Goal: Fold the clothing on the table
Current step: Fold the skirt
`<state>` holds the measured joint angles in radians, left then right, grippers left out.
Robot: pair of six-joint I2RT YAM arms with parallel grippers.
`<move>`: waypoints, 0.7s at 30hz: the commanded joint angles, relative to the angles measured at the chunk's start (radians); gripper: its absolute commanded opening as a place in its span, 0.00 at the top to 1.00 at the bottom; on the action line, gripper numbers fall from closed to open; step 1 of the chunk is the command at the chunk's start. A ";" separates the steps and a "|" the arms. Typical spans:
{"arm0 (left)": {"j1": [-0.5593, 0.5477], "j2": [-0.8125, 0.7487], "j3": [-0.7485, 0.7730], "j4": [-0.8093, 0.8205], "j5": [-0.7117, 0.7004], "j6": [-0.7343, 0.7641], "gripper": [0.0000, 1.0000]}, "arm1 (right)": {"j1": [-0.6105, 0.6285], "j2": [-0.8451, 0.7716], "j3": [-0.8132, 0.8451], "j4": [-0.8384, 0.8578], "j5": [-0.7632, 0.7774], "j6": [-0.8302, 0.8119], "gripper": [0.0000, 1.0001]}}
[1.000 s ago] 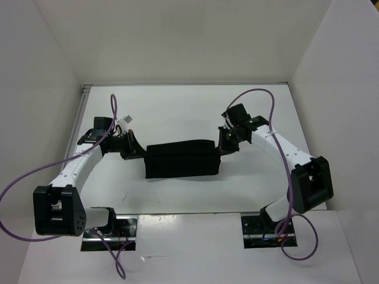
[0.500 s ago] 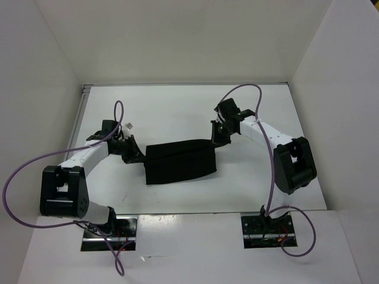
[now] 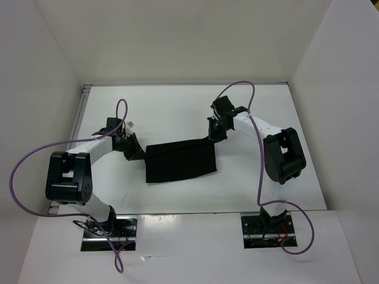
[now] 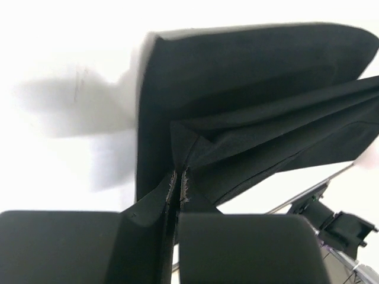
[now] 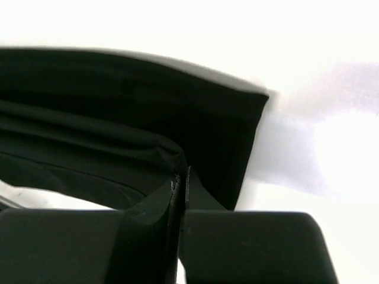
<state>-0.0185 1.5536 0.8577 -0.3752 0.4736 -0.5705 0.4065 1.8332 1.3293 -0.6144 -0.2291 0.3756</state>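
Note:
The black clothing [image 3: 180, 161] lies on the white table [image 3: 177, 106], stretched between my two arms. My left gripper [image 3: 140, 154] is shut on its left edge, and my right gripper [image 3: 211, 138] is shut on its upper right corner. The left wrist view shows the cloth [image 4: 249, 89] pinched and lifted in a taut band between my closed fingertips [image 4: 177, 180]. Through the right wrist camera the fabric [image 5: 118, 118] bunches into my shut gripper [image 5: 180, 177], with a folded layer lying flat beyond it.
White panels wall the table on the left, back and right. A thin metal edge strip [image 3: 80, 118] runs along the left side. Purple cables [image 3: 23, 171] loop off both arms. The arm bases [image 3: 109, 234] sit at the near edge.
Both grippers have moved down toward the table, the right one also slightly farther from me. The cloth is still a rectangle of about the same size, now slightly tilted.

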 commanded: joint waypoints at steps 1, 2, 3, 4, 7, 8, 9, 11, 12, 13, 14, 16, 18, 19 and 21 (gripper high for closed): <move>0.006 0.037 0.027 0.021 -0.055 -0.005 1.00 | -0.009 0.035 0.070 0.031 0.086 -0.037 0.98; 0.006 0.051 0.027 0.021 -0.055 -0.017 1.00 | -0.009 0.050 0.082 0.031 0.086 -0.037 0.98; 0.006 0.060 0.038 0.031 -0.055 -0.017 1.00 | -0.009 0.060 0.082 0.031 0.086 -0.037 0.96; 0.006 0.060 0.038 0.041 -0.055 -0.026 1.00 | -0.009 0.060 0.109 0.031 0.086 -0.046 0.94; -0.003 0.083 0.075 0.074 -0.055 -0.052 0.88 | -0.009 0.075 0.166 0.041 0.140 -0.056 0.84; -0.003 0.083 0.089 0.084 -0.055 -0.052 0.86 | -0.023 0.075 0.185 0.041 0.152 -0.056 0.83; -0.003 0.083 0.127 0.094 -0.055 -0.064 0.74 | -0.023 0.066 0.206 0.041 0.163 -0.070 0.80; -0.003 0.083 0.176 0.094 -0.075 -0.065 0.65 | -0.057 0.052 0.272 0.041 0.163 -0.070 0.63; -0.003 0.083 0.220 0.081 -0.084 -0.065 0.61 | -0.057 0.037 0.310 0.041 0.163 -0.070 0.61; -0.003 0.074 0.239 0.081 -0.093 -0.065 0.58 | -0.069 0.028 0.321 0.029 0.163 -0.070 0.57; -0.003 0.074 0.256 0.058 -0.104 -0.065 0.57 | -0.069 0.015 0.321 0.016 0.180 -0.070 0.57; -0.003 0.031 0.265 0.058 -0.142 -0.052 0.53 | -0.069 -0.028 0.332 0.005 0.180 -0.070 0.57; -0.003 -0.001 0.244 0.067 -0.168 -0.052 0.51 | -0.069 -0.069 0.288 -0.005 0.160 -0.058 0.57; -0.003 -0.025 0.233 0.067 -0.179 -0.042 0.49 | -0.069 -0.083 0.269 -0.014 0.151 -0.046 0.57; -0.003 -0.044 0.195 0.067 -0.179 -0.032 0.49 | -0.069 -0.109 0.195 -0.015 0.128 -0.035 0.57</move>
<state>-0.0238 1.5623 1.0863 -0.3042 0.3313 -0.6277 0.3305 1.7947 1.5913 -0.6079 -0.0868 0.3248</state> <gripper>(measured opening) 0.504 0.424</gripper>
